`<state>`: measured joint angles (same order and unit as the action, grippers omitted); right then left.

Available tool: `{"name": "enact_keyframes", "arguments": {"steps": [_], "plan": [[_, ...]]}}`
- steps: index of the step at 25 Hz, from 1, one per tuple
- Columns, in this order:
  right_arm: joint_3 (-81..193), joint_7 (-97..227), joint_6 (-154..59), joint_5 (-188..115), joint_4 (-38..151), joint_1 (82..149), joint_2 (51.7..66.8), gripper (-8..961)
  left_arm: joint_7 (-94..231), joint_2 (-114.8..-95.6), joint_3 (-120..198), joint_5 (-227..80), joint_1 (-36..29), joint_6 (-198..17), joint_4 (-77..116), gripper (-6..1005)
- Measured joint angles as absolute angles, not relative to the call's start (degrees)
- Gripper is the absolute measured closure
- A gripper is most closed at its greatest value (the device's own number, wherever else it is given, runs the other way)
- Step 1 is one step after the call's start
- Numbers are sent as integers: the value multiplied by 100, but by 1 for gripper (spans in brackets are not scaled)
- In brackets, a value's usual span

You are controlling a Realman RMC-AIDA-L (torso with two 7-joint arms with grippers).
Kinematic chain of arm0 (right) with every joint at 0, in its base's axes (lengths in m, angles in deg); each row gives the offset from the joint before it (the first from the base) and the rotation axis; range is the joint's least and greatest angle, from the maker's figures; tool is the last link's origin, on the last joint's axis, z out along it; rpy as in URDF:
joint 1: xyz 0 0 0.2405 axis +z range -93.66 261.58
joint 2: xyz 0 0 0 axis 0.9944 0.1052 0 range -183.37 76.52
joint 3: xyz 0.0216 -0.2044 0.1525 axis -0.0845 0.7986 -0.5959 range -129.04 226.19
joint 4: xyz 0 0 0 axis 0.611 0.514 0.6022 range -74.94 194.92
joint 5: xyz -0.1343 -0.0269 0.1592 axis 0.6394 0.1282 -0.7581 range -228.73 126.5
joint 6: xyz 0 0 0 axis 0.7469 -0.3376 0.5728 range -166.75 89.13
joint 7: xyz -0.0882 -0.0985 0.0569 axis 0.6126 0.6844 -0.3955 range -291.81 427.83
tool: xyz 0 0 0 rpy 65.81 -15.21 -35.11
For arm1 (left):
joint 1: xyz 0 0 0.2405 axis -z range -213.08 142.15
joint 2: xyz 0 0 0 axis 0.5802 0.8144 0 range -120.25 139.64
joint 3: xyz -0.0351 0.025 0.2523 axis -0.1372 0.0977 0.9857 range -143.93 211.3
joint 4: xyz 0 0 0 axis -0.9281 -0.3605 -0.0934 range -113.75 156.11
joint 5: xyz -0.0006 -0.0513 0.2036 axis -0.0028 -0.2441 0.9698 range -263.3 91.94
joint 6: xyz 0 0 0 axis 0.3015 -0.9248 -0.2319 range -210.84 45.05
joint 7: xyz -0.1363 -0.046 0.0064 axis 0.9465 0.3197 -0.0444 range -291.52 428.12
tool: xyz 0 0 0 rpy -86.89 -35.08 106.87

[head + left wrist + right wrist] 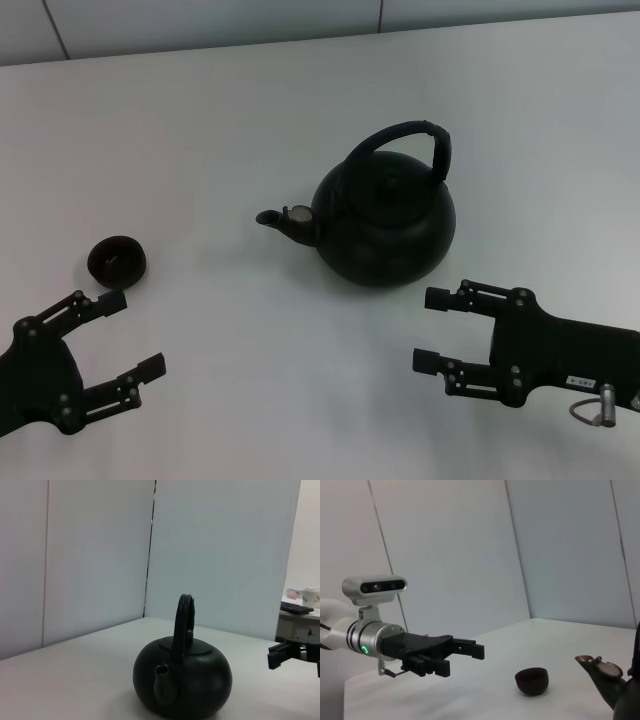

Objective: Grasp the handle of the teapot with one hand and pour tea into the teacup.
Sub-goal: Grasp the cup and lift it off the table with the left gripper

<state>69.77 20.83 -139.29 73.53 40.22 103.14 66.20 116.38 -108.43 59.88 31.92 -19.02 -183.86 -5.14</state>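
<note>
**Two open claws, pot sits closer to the right one**

Nearest the robot, the right gripper (424, 328) and left gripper (133, 336) both hang spread wide, holding nothing. Just beyond the right one stands the teapot (385, 222), spout aimed left at the teacup (118, 261). Its handle (410, 140) arches left-to-right, so I'd say right arm grabs it.

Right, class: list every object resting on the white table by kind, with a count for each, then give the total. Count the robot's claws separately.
Teapot: 1
Teacup: 1
Total on the table: 2
Claws, both open and empty: 2, the left claw near the teacup, the right claw near the teapot.
</note>
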Motion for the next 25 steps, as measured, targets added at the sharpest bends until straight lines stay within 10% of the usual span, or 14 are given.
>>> {"name": "enact_keyframes", "arguments": {"steps": [25], "plan": [[6958, 2082, -13927, 7338, 4021, 10284, 6610, 223, 11637, -10851, 5996, 3191, -1832, -18377, -492, 139]]}}
